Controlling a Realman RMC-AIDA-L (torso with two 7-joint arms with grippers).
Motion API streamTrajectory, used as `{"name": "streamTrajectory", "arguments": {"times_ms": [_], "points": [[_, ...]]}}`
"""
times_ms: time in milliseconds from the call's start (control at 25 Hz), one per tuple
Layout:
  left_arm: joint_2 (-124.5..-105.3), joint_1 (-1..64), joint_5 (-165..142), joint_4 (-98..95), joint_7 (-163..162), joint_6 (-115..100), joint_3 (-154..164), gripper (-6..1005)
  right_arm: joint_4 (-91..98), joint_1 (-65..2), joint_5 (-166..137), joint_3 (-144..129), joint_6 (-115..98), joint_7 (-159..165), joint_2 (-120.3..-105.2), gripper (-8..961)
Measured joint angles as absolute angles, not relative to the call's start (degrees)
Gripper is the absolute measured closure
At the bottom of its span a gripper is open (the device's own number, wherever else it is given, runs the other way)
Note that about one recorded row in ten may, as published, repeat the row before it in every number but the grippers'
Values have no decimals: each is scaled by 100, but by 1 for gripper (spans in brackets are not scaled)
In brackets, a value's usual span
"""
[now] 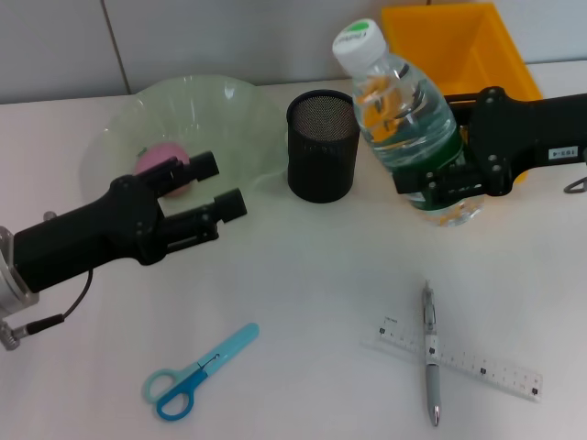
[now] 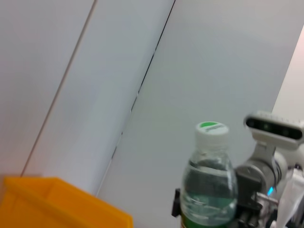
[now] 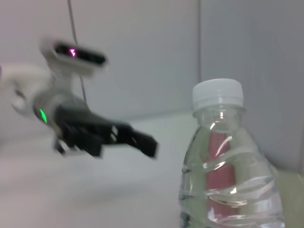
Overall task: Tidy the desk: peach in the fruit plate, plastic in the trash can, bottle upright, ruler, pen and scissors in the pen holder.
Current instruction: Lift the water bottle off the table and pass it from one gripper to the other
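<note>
My right gripper is shut on the lower body of the clear water bottle, which stands roughly upright with its white-and-green cap on top; the bottle fills the right wrist view. The pink peach lies in the translucent green fruit plate. Just in front of the plate, my left gripper is open and holds nothing. The black mesh pen holder stands between plate and bottle. Blue scissors lie front left. A grey pen lies across the clear ruler. Plastic shows.
A yellow bin stands at the back right, behind the bottle, and also appears in the left wrist view as the bin. A wall runs behind the table. A small metal loop hangs from my right arm at the right edge.
</note>
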State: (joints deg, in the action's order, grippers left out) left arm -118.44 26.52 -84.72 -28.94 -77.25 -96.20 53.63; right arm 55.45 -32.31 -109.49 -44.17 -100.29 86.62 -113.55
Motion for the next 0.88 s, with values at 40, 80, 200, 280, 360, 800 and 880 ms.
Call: {"name": "streamTrajectory", "arguments": {"times_ms": [40, 80, 200, 280, 360, 800, 880], "points": [[-11850, 2659, -8396, -2862, -7710, -9644, 5367, 157, 5474, -3213, -10819, -4428, -10081, 8626, -11364, 187], [-11853, 2672, -8330, -2826, -7690, -9667, 5371, 158, 5367, -3211, -10716, -4442, -10141, 8587, -11372, 187], [-11855, 2770, -7977, -2526, -7487, -9774, 5375, 158, 4922, -3282, -10600, -4426, -10264, 8413, -11434, 187], [-11856, 2825, -7767, -2363, -7333, -9847, 5385, 159, 4653, -3335, -10592, -4421, -10283, 8269, -11495, 187], [-11861, 2879, -7643, -2276, -7242, -9917, 5408, 159, 4424, -3399, -10585, -4421, -10275, 8154, -11565, 187], [-11892, 3110, -7429, -2028, -7060, -10251, 5430, 162, 3934, -3668, -10564, -4527, -10266, 8017, -11826, 187], [-11892, 3115, -7428, -2023, -7025, -10319, 5436, 162, 3830, -3738, -10572, -4574, -10249, 8017, -11828, 187]]}}
